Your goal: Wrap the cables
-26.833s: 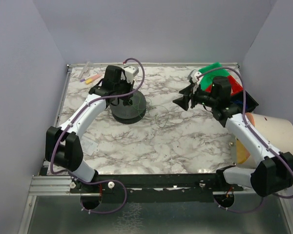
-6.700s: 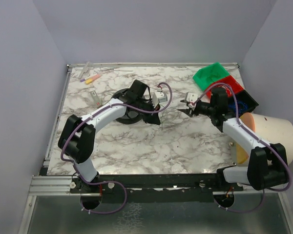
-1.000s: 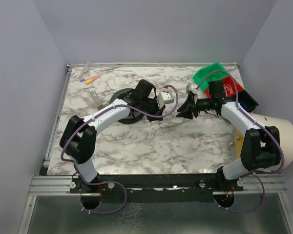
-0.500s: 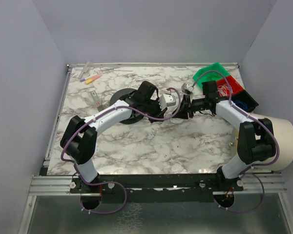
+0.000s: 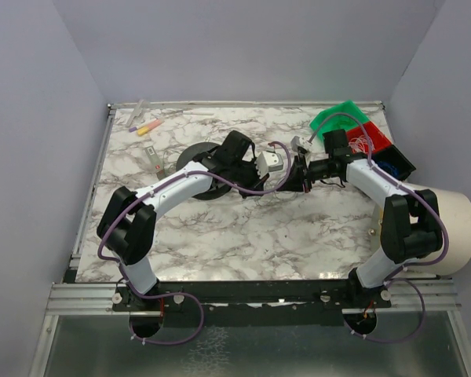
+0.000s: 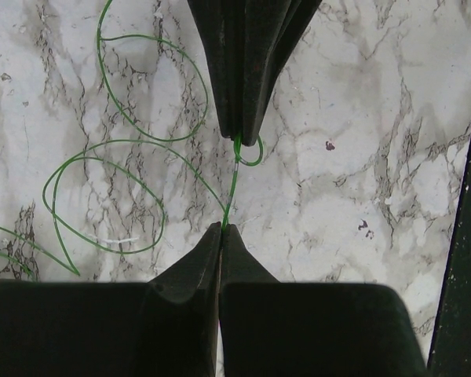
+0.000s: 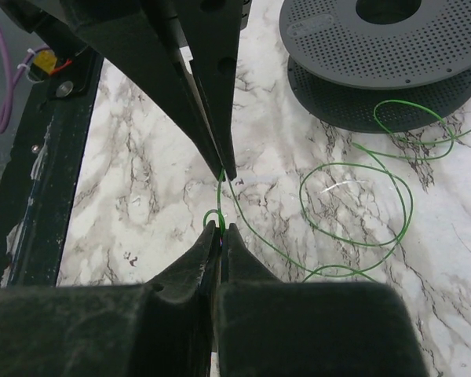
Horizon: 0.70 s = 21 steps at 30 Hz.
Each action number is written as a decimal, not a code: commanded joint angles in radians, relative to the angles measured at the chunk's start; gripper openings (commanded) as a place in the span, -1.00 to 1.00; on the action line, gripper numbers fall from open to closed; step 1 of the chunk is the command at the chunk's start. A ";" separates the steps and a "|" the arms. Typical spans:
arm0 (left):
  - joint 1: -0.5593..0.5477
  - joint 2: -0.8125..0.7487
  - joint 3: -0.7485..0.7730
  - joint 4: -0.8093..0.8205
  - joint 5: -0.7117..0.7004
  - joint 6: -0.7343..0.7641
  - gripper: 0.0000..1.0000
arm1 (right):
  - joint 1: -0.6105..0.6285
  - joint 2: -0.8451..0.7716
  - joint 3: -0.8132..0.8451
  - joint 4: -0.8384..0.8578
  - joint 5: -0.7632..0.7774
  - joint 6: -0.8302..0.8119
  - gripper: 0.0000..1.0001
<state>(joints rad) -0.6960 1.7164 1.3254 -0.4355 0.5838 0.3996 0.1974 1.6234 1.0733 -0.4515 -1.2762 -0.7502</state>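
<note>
Both pairs of fingers are pressed together on the thin green cable (image 6: 231, 184); left gripper (image 6: 221, 229) meets right gripper (image 6: 239, 137) tip to tip.

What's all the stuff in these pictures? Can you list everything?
thin green wire: one, green, looping on the marble table, pulled straight between the two grippers
marble table: one, white with grey veins, under everything
round perforated spool: one, black, beside the wire loops
pens: two, pink and orange, far left corner
green bin, red bin, black bin: one each, far right corner
round bucket: one, cream, right edge
left gripper: one, black, shut on the wire
right gripper: one, black, shut on the wire
</note>
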 commanded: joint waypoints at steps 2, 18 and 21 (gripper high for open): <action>-0.006 -0.035 0.013 0.008 -0.007 -0.029 -0.89 | 0.000 0.009 0.024 -0.050 -0.003 -0.061 -0.99; 0.019 -0.043 0.097 0.126 -0.012 -0.336 0.65 | 0.000 -0.139 -0.195 0.638 0.373 0.521 -0.99; 0.017 -0.002 0.103 0.162 0.010 -0.435 0.32 | 0.000 -0.158 -0.219 0.723 0.443 0.629 -0.99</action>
<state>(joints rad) -0.6819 1.6638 1.4010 -0.3370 0.5522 0.1329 0.1974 1.5047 0.8848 0.0849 -0.9901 -0.3038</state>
